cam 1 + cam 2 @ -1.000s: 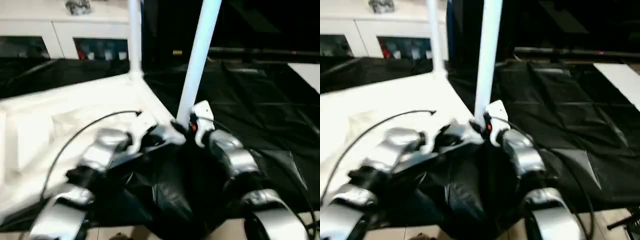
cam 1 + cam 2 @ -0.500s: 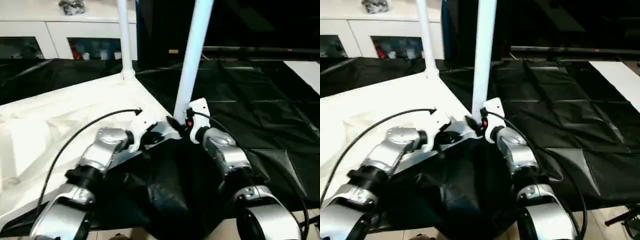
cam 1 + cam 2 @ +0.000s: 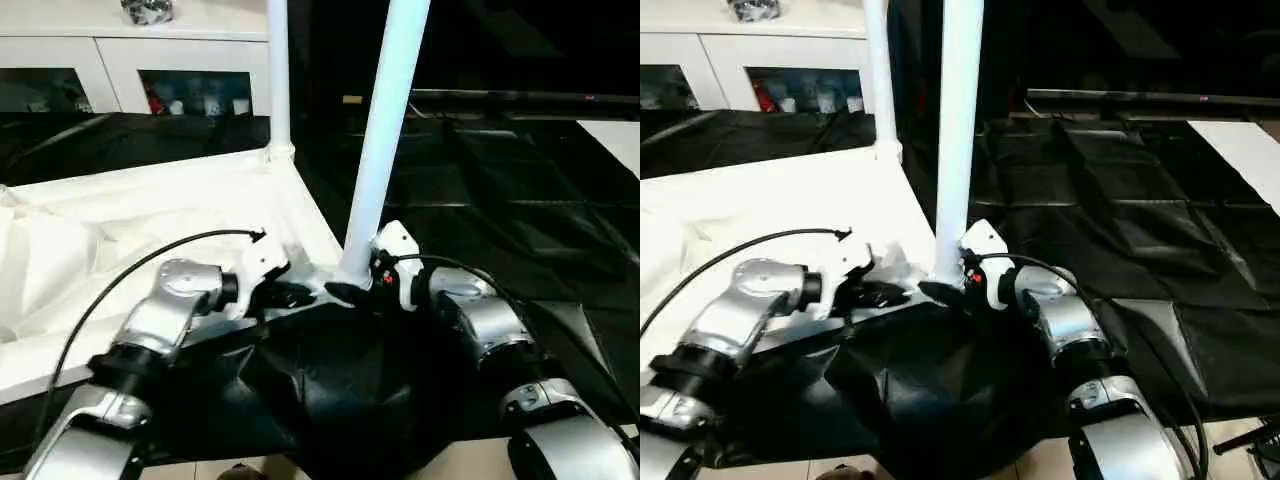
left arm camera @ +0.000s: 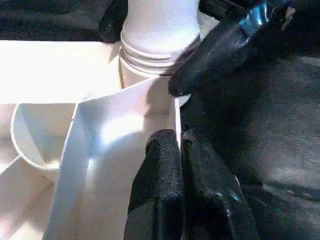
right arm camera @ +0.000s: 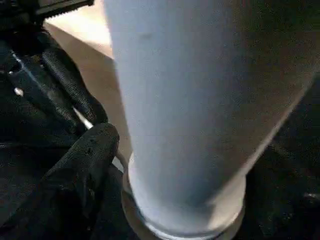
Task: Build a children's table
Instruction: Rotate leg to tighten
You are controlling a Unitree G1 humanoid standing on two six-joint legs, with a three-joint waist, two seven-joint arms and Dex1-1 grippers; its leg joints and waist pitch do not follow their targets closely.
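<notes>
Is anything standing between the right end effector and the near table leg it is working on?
Nothing visible. The right end effector sits at the base of the near leg, which stands upright in the tabletop's corner socket. The left end effector is shut on the tabletop's edge beside it, not in between.

No text, label, brand, number or sign can be read anywhere in these views.
</notes>
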